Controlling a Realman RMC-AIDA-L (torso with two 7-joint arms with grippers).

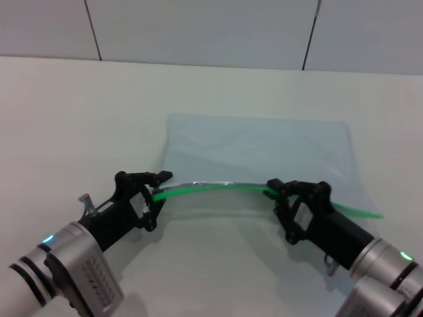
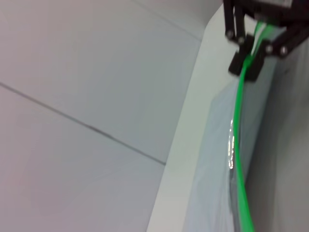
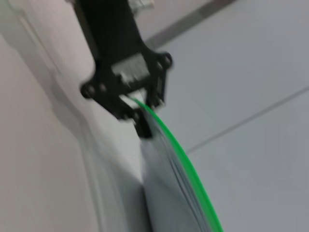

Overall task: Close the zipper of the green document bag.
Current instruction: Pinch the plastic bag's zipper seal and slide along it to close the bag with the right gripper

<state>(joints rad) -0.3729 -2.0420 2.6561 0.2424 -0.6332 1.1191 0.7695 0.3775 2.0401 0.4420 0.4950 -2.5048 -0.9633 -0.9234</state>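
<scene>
— The left gripper [image 1: 158,185] was pinched on the zipper [image 1: 211,187] at the near-left end of the translucent document bag [image 1: 258,152], wasn't it?

— Yes, and the right gripper [image 1: 272,190] was clamped further along that strip, which arched above the white table [image 1: 79,119].

One translucent document bag [image 1: 258,148], one zipper [image 1: 211,187] (its slider seemingly hidden), and two hands: left hand [image 1: 157,185], right hand [image 1: 274,189].

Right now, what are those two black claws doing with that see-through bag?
Left gripper shut on the bright green zip strip at its left end. Right gripper shut on it further along. Translucent pale blue-grey bag lifted along that edge. Nothing obstructing.
</scene>
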